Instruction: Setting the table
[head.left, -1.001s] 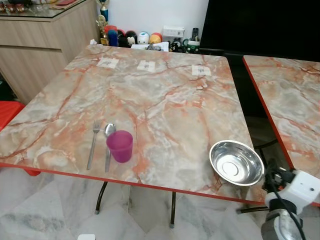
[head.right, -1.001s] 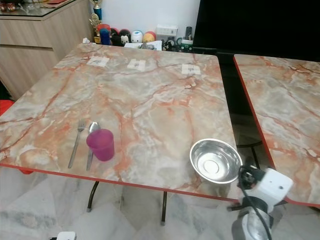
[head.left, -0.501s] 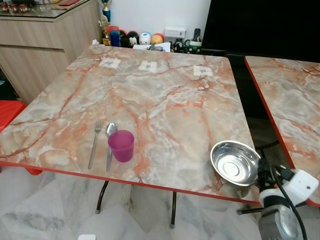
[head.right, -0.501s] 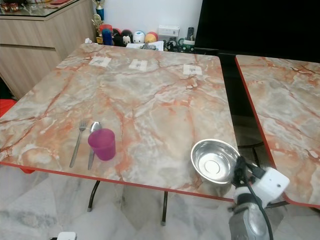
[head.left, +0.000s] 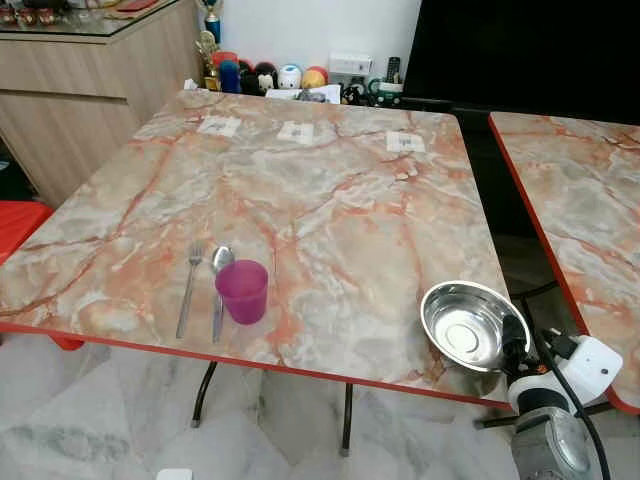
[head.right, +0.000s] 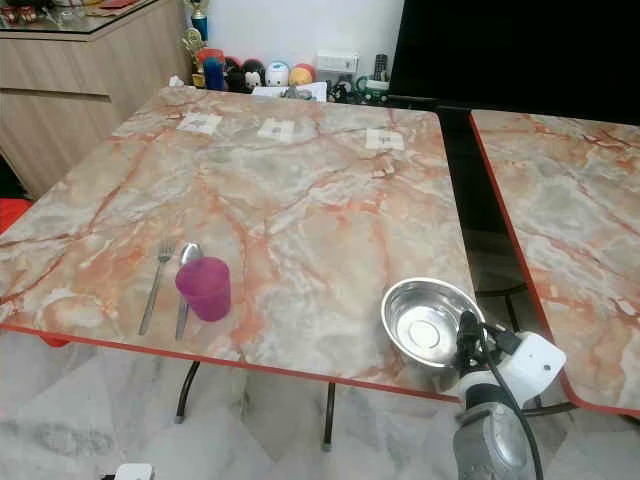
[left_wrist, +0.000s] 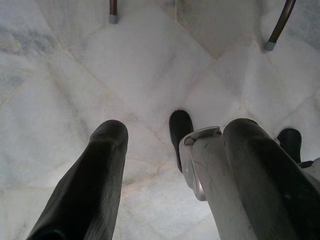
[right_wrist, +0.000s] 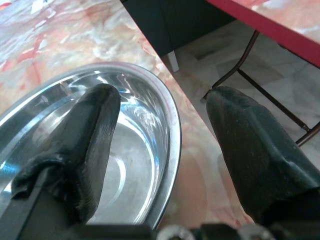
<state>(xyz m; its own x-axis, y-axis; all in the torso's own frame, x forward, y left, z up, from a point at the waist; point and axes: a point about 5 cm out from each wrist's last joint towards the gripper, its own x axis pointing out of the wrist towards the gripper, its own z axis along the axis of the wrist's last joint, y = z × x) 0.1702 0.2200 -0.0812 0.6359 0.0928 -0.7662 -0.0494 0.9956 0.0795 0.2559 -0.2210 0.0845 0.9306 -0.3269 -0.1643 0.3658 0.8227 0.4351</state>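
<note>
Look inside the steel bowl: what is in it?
One finger of the right gripper dips inside the steel bowl, the other outside its rim. No food visible; the finger hides part of the base.

My right arm covers the near right rim of the steel bowl (head.left: 470, 325), and from the head I cannot see how my fingers sit on it. At the wrist, the bowl (right_wrist: 125, 150) runs off the edge behind one of my fingers (right_wrist: 80, 145). The small paper tags (head.left: 403, 141) on the far side of the bowl's table are too small to read. The second bench (head.left: 590, 200) is cut off at the right edge.
</note>
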